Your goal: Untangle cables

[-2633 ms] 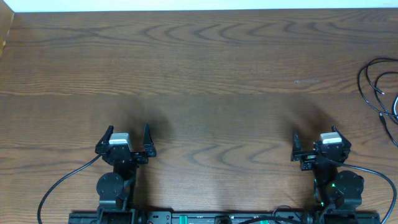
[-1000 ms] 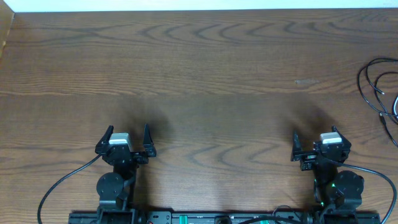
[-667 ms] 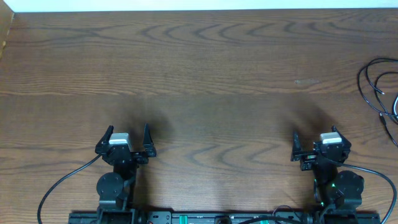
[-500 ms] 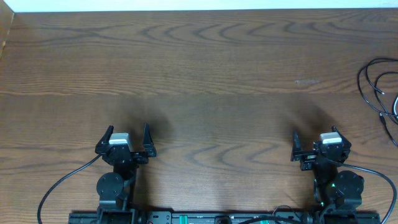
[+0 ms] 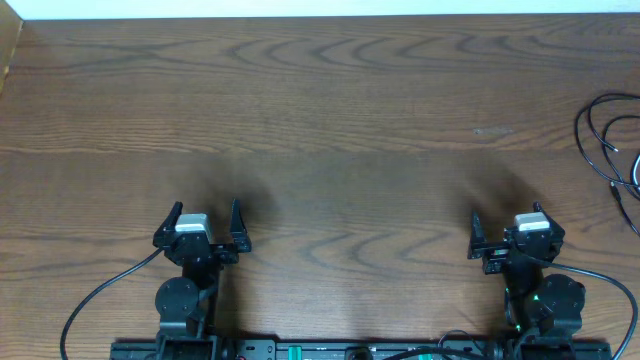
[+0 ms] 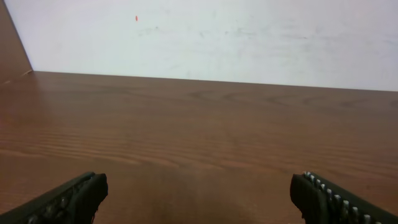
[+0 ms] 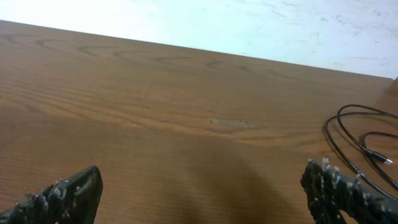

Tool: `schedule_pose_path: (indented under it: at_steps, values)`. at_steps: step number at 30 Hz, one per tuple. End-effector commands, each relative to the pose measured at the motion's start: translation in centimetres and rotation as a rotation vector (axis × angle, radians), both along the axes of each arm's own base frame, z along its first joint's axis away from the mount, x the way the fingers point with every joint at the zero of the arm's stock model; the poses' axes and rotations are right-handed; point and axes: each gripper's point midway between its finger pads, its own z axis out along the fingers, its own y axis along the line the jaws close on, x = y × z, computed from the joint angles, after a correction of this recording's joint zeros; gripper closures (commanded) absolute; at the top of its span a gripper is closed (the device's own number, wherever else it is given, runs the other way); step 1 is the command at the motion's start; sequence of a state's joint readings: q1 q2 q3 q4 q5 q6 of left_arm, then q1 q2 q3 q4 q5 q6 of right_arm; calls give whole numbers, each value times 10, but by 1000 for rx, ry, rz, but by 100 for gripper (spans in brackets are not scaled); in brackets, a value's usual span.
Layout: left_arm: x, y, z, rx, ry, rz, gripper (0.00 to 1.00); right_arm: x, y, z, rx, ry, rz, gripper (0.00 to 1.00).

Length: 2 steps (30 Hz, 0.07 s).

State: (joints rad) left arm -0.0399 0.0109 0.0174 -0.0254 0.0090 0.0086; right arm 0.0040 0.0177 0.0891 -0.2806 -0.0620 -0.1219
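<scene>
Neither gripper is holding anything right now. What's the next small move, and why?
Probably reach the right gripper forward and to its right, toward the cables at the right edge of the table. Both grippers stand open and empty near the base, and the cables lie much nearer the right one than the left gripper.
</scene>
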Motion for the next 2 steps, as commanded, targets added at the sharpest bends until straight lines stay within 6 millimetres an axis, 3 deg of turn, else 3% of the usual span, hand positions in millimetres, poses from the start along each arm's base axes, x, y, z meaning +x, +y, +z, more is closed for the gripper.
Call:
schedule_pose_path:
  at_steps: [1, 2]
  values:
    - [-1, 8, -16, 24, 52, 41, 0, 0, -1, -2, -16, 8, -4, 1]
    - [-1, 8, -16, 24, 52, 41, 0, 0, -1, -2, -16, 8, -4, 1]
